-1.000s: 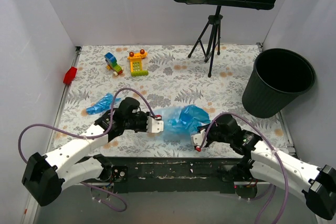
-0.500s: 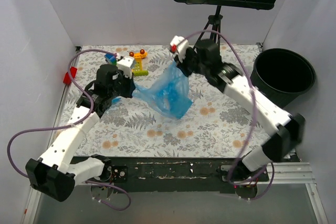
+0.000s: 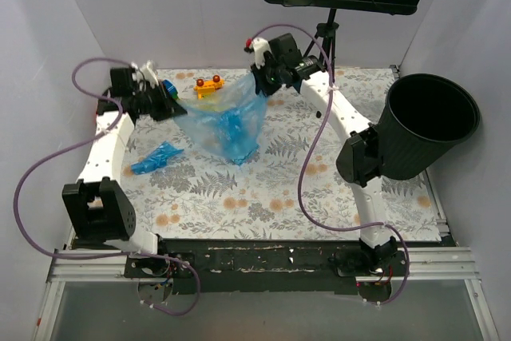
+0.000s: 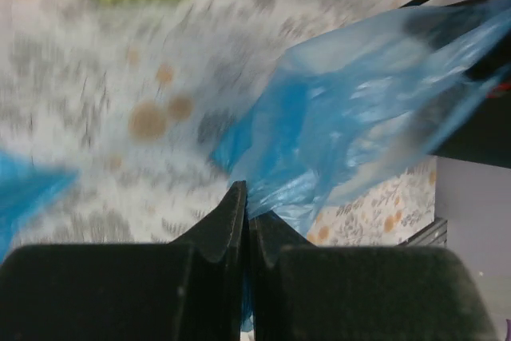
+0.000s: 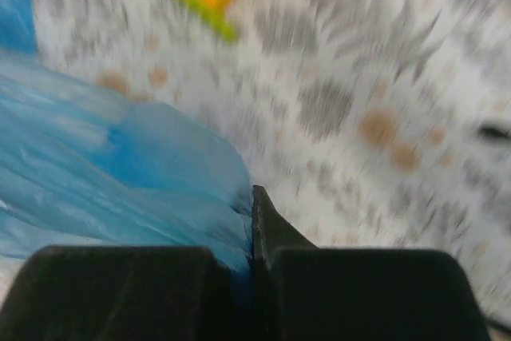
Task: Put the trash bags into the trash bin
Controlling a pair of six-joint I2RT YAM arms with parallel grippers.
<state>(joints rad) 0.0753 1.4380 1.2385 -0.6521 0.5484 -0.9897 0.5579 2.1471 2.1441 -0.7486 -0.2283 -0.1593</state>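
Above the far half of the leaf-patterned table, a large, loose, translucent bright-blue plastic trash bag hangs spread between the two raised arms. The left gripper has its jaws pressed together on the film at the bag's left edge, and the right gripper has its jaws pressed together on the film at the right edge. A small folded blue film bag lies on the table near the left arm, well apart from the large round black plastic trash bin at the table's right side.
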